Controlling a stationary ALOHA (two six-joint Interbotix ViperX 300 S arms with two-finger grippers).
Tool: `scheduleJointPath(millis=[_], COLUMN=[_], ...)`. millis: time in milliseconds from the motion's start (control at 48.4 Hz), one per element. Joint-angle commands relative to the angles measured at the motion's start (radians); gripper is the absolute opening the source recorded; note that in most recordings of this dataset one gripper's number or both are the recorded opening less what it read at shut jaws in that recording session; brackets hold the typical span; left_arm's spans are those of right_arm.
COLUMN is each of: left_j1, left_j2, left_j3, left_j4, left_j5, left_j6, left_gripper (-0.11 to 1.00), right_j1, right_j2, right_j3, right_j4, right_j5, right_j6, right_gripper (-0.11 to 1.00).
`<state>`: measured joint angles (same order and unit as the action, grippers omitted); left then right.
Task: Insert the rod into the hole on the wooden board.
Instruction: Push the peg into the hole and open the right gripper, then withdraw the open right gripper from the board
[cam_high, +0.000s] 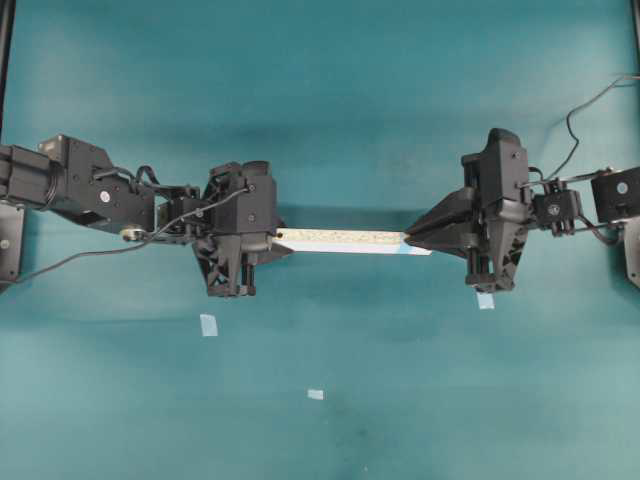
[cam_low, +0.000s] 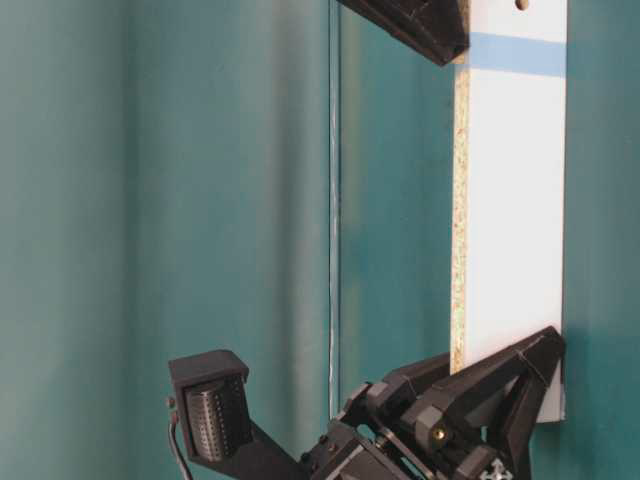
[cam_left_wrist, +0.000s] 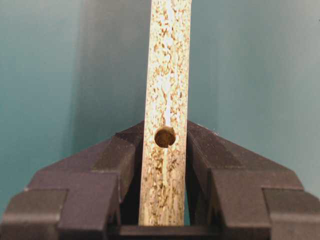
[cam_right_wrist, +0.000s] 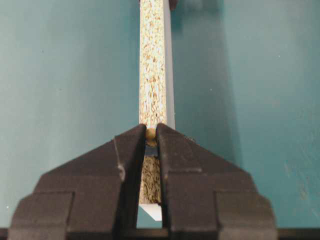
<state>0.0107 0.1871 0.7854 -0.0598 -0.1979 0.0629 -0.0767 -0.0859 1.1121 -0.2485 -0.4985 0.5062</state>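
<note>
Two black arms meet over the teal table (cam_high: 320, 120), one entering at nine o'clock and the other at three o'clock in the overhead view. Between them the wooden board (cam_high: 340, 239) rests on the surface, standing on edge with its speckled chipboard edge upward. At the board's nine o'clock end the left gripper (cam_left_wrist: 164, 150) is clamped on it, one finger pressed to each broad face, and its wrist view shows a dark hole in the edge between the fingers. At the three o'clock end, where a blue mark (cam_low: 517, 54) crosses the white face, the right gripper (cam_right_wrist: 150, 134) is closed over the board's edge. Its fingertips pinch the rod (cam_right_wrist: 150, 133), a tiny beige cylinder sitting right on the speckled edge; the hole beneath it is hidden, so how deep it sits cannot be told. Three small pale-blue tape squares (cam_high: 208, 324) lie on the table toward six o'clock
</note>
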Motion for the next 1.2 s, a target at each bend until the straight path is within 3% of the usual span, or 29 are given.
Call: scheduleJointPath(millis=[0,207,248,352,517,579,827,1179], left_j1=[0.009,0.009,0.008,0.008,-0.002,-0.005,-0.005,-0.006], left_j2=[-0.02,-0.026,-0.026,-0.028,-0.031,-0.031,-0.031,-0.031], left_j3=[0.0,-0.005,-0.006,-0.008,-0.009,-0.008,-0.009,-0.011], left_j4=[0.0,-0.002,-0.002,0.0,-0.002,0.0,0.0,-0.002], left_j5=[-0.002,0.002,0.003,0.003,0.003,0.005,0.005,0.006], left_j6=[-0.008,-0.008,-0.009,-0.014,-0.018,-0.018,-0.018,-0.014], left_gripper=[0.32,0.32,0.36,0.59,0.59,0.59,0.59,0.59], right_j1=[0.003,0.003,0.003,0.003,0.003,0.003,0.003,0.003], right_j2=[0.0,-0.008,-0.008,-0.008,-0.012,-0.018,-0.046,-0.06], right_j3=[-0.002,-0.012,-0.012,-0.017,-0.023,-0.028,-0.028,-0.034], right_j4=[0.002,-0.002,-0.002,-0.003,-0.005,-0.005,-0.009,-0.009], right_j5=[0.023,0.037,0.043,0.063,0.094,0.098,0.098,0.115], right_j6=[0.006,0.008,0.008,0.008,0.006,0.005,0.0,0.0], right_gripper=[0.1,0.1,0.1,0.1,0.1,0.2,0.81,0.81])
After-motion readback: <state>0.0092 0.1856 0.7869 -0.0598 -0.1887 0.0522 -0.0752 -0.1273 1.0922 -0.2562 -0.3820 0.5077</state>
